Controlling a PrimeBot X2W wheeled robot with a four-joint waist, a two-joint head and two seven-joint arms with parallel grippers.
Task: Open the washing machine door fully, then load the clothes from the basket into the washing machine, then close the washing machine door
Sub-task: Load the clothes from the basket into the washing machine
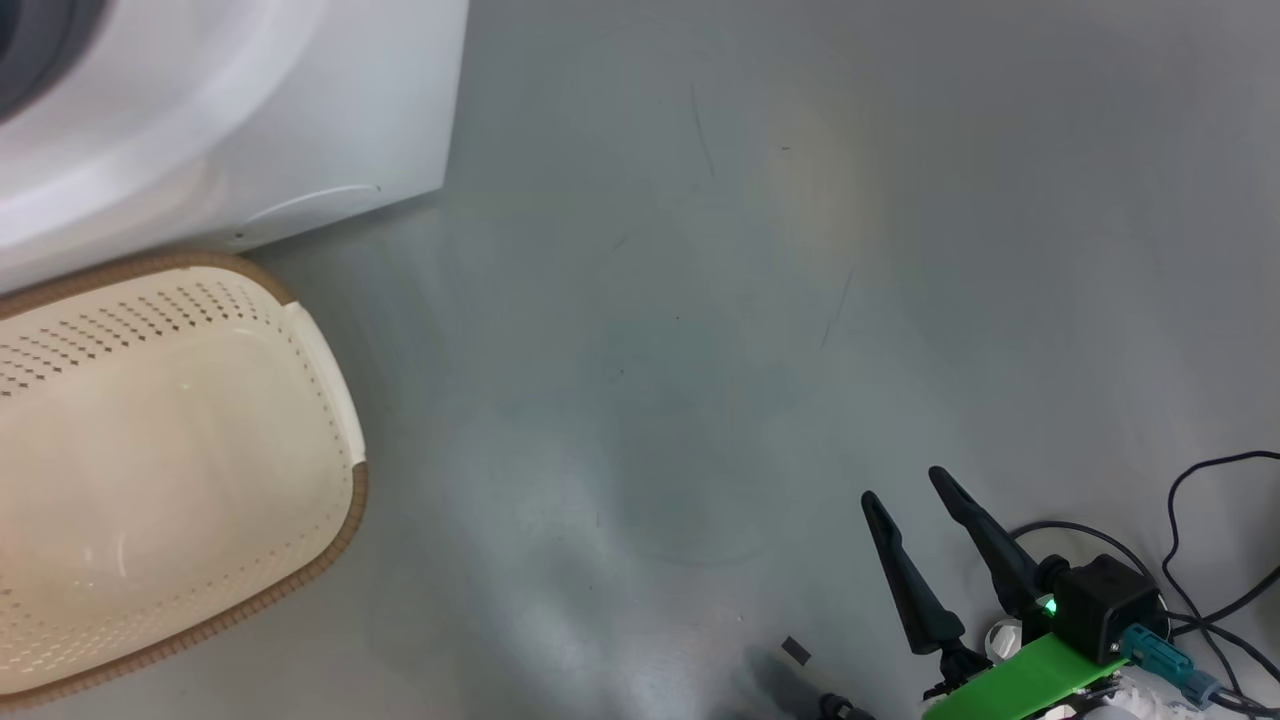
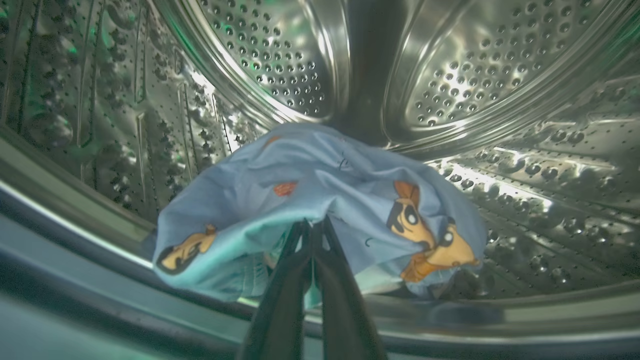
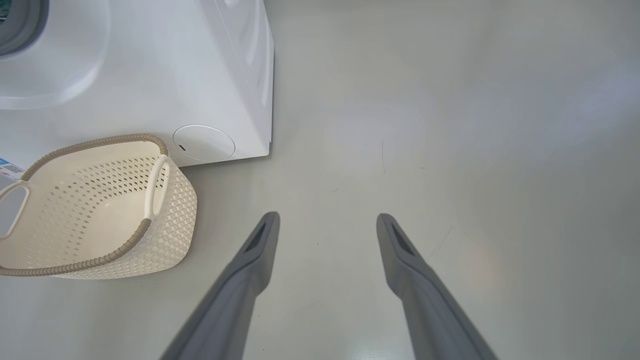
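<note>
**Inside the drum (image 2: 270, 65): left gripper (image 2: 314, 224) clenched at the clothes (image 2: 320, 175)**

The clothes, a light blue bundle with orange cartoon prints, lie in the drum of the washing machine (image 1: 300, 120), slumped near its front lip (image 2: 500, 312). The left gripper's fingers are pressed together, tips against the fabric's lower fold. The bundle spreads from their 9 o'clock, over 12, round to 3 o'clock. Whether a fold is actually pinched cannot be told. The cloth looks light and limp, likely to drape and catch on the lip, so a bunched fold seems the best hold. In the head view the basket (image 1: 355, 500) sits at 9 o'clock, just beside the machine. At 5 o'clock the right gripper (image 1: 903, 485) is spread wide, holding nothing.
</note>
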